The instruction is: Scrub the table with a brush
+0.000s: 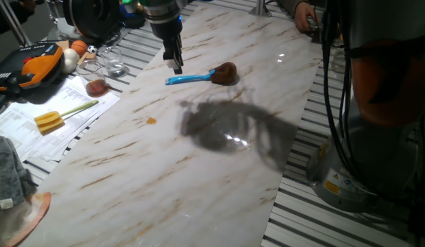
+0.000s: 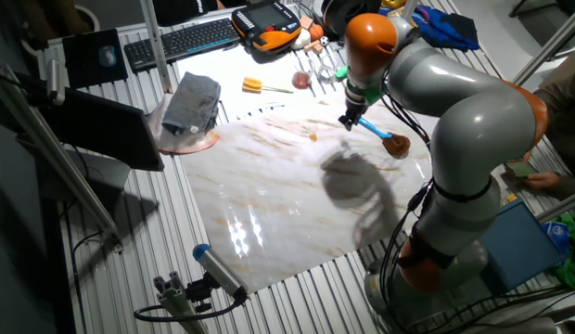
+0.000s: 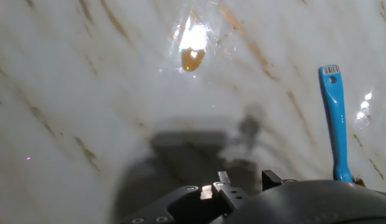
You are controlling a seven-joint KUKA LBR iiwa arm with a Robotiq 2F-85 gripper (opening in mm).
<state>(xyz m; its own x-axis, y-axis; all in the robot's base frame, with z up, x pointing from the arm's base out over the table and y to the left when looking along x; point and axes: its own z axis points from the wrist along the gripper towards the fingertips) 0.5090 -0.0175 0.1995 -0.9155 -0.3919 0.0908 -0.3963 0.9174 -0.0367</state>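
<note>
The white marble-look table [image 1: 199, 171] runs along the frame. The brush [image 1: 199, 77] lies flat on it at the far end, with its blue handle pointing left and its brown bristle head at the right. My gripper [image 1: 175, 64] hangs well above the table by the handle's free end. Its fingers stand close together and hold nothing. In the hand view the blue handle [image 3: 335, 124] lies to the right of my fingertips [image 3: 222, 182]. A small orange spot [image 3: 192, 59] sits on the table ahead. The other fixed view shows the gripper [image 2: 346, 121] beside the brush [image 2: 388, 138].
A yellow-headed tool [image 1: 51, 120] lies on papers to the left. Two glasses [image 1: 103, 72] and a teach pendant [image 1: 34, 65] are behind it. A grey cloth [image 1: 7, 171] sits at the near left. A grey slatted surface [image 1: 322, 219] surrounds the slab. A person's hand [image 1: 305, 14] is at the far edge.
</note>
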